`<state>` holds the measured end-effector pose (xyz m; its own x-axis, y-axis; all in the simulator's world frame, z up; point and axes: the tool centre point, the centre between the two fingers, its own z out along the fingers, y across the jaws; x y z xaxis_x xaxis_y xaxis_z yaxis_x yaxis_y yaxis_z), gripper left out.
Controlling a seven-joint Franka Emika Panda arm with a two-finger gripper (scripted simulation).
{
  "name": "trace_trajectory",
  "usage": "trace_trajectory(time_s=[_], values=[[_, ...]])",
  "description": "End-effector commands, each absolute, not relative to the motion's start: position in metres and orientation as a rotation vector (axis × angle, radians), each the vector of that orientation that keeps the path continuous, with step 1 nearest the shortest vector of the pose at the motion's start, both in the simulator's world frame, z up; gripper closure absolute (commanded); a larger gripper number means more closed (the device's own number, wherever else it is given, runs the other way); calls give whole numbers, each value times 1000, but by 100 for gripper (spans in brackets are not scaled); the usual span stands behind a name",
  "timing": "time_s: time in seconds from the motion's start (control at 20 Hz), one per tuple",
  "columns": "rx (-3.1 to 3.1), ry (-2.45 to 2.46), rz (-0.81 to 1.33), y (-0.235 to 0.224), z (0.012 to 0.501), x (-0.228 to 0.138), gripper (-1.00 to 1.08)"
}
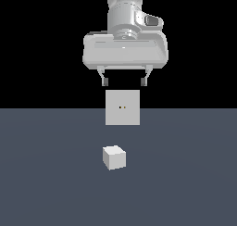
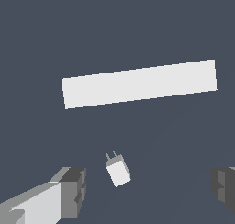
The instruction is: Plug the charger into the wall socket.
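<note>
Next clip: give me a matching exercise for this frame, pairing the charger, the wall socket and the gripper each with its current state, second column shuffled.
Column one:
1. charger
2. wall socket
3. gripper

Column two:
A. open, holding nothing, hanging above the floor
B. standing upright, two small dark-orange holes at its centre
C. lying loose on the floor, apart from the panel, its two prongs visible in the wrist view

Pairs: 1-C, 2-B, 3-A
</note>
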<state>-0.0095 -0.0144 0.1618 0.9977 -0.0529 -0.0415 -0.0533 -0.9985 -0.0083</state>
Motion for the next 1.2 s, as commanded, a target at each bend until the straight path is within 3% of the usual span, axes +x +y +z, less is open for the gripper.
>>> trace_trajectory(time_s=[0.0, 1.15], values=[[-3130, 83, 65, -14, 162, -10, -92], [-3104, -260, -136, 1, 116, -51, -92]])
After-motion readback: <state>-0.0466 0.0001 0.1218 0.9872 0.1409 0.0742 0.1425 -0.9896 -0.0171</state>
